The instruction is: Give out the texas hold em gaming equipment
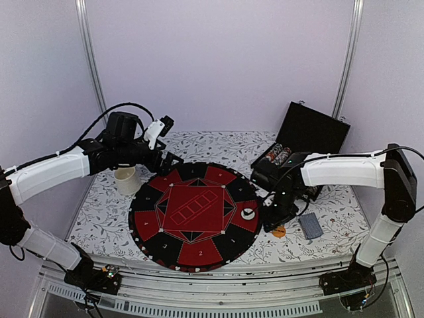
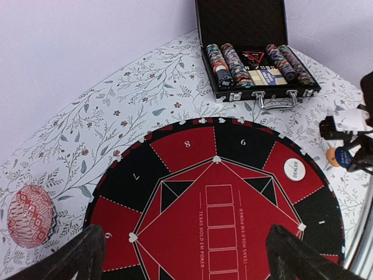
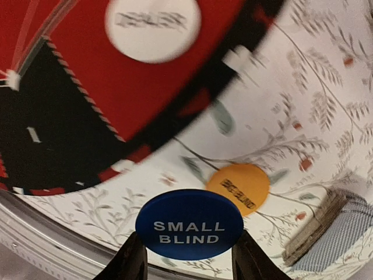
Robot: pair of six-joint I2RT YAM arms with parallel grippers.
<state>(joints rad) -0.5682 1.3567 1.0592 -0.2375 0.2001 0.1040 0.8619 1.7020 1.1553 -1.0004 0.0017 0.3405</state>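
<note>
1. My right end effector (image 3: 187, 242) is closed on the blue disc (image 3: 189, 224), one finger (image 3: 133, 261) on each side of its rim.
2. The blue disc is round, so it has no long axis. Its printed face is turned toward my wrist camera, and "SMALL BLIND" reads upright there. It sits clear of the worktop (image 3: 326, 70).
3. The orange disc (image 3: 238, 188) lies flat on the worktop just beyond my right end effector, apart from the blue one, with its lettering slanted.
4. The deck of cards (image 1: 310, 226) lies to the right of my right end effector, grey-blue back up. Its long axis runs roughly from near to far, slightly turned.
5. The white dealer disc (image 3: 152, 23) lies further ahead and to the left, on a red field of the round mat (image 1: 192, 215).
6. The striped chips (image 2: 233, 61) stand in rows in the open case (image 2: 242, 20), past the mat from my left end effector (image 2: 183, 259).
7. My left end effector hangs over the mat with its fingers (image 2: 70, 259) spread wide, holding nothing.
</note>
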